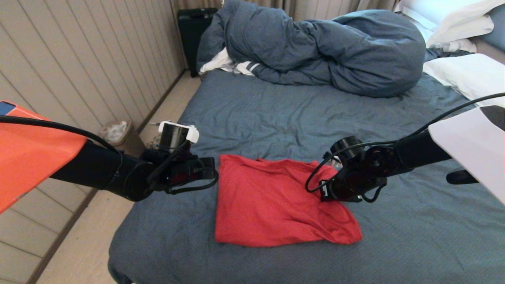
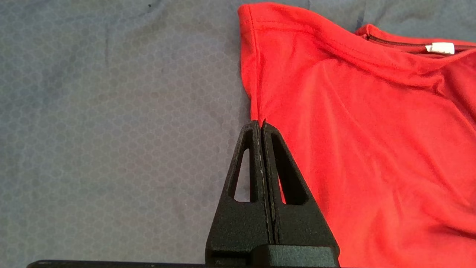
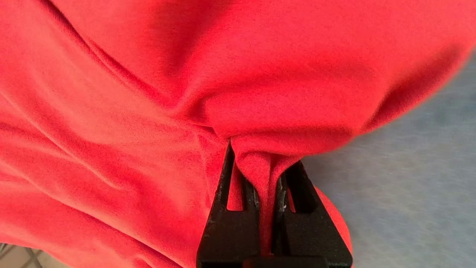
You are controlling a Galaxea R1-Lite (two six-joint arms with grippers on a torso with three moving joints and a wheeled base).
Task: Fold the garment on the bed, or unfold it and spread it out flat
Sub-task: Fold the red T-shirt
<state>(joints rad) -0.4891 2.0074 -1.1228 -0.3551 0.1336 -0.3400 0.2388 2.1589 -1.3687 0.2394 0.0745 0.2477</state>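
The garment [image 1: 268,205], a plain red shirt with no lettering showing, lies loosely folded near the front of the bed [image 1: 276,114]. My left gripper [image 1: 215,170] is at its left edge, by the shoulder. In the left wrist view the gripper [image 2: 261,122] has its jaws pressed together right on the side edge of the garment [image 2: 353,130], and a white neck label [image 2: 440,47] shows farther off. My right gripper [image 1: 324,189] is at the shirt's right side. In the right wrist view this gripper [image 3: 260,163] is shut on a raised fold of the garment [image 3: 148,93].
A bunched dark blue-grey duvet [image 1: 315,47] fills the far end of the bed, with a white striped cloth [image 1: 236,67] beside it and white pillows [image 1: 469,75] at the right. On the floor at the left stand a small bin [image 1: 116,132] and a black case [image 1: 191,35].
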